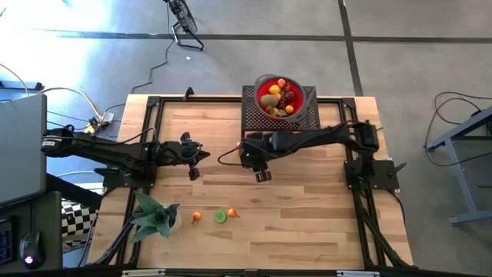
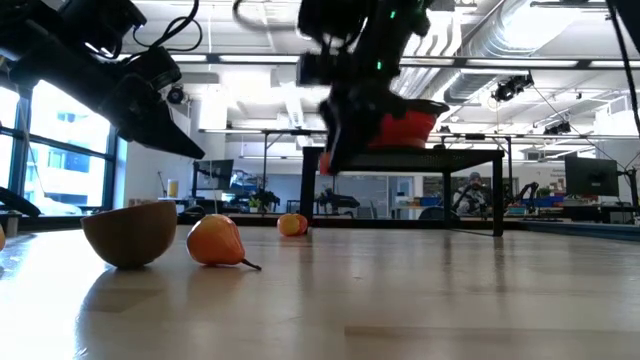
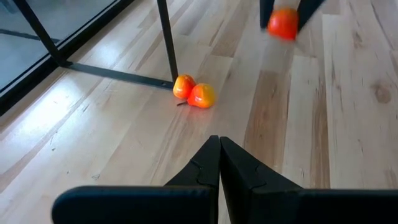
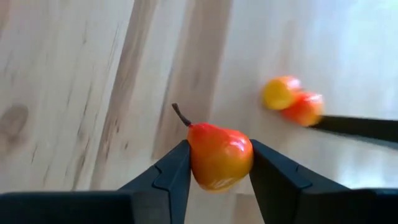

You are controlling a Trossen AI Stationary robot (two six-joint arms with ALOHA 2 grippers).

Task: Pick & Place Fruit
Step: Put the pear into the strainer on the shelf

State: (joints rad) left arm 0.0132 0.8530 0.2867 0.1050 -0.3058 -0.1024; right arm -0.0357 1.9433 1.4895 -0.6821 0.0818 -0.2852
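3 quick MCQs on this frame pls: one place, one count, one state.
1. The red bowl sits:
A. on the black rack at the table's far edge
B. on the bare wood
C. on the floor

2. Loose fruits in the row beside the plant, high view:
A. one
B. two
C. six

3. The right gripper is:
A. open and empty
B. closed on a red-orange pear
C. out of view

Answers:
1 A, the high view shows the bowl on the rack.
2 B, two orange fruits lie there.
3 B, the right wrist view shows both fingers against the pear.
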